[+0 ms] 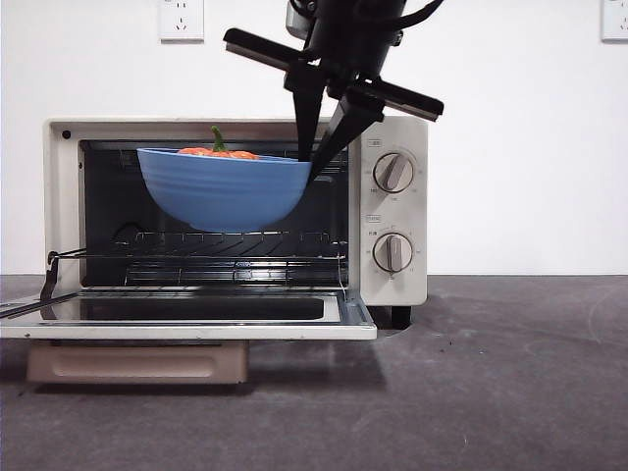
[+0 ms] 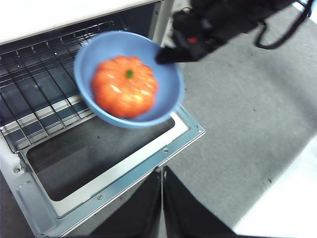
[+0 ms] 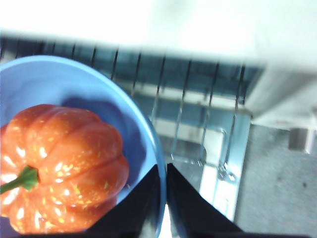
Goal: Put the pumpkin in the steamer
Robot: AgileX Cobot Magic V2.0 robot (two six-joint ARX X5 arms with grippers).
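The orange pumpkin (image 1: 218,151) (image 2: 124,87) (image 3: 59,163) with its green stem lies in a blue bowl (image 1: 226,191) (image 2: 168,89) (image 3: 74,84). My right gripper (image 1: 316,152) (image 2: 163,57) (image 3: 163,198) comes down from above, shut on the bowl's right rim. It holds the bowl in the air at the mouth of the cream-white steamer (image 1: 402,137), above the wire rack (image 1: 235,240). The steamer's door (image 1: 196,329) (image 2: 188,131) lies open and flat. My left gripper (image 2: 162,198) hangs high over the door's front edge, shut and holding nothing.
Two round knobs (image 1: 392,172) sit on the steamer's right panel. The grey table (image 1: 491,392) stretches to the right of the steamer. A white wall with an outlet (image 1: 181,18) stands behind it.
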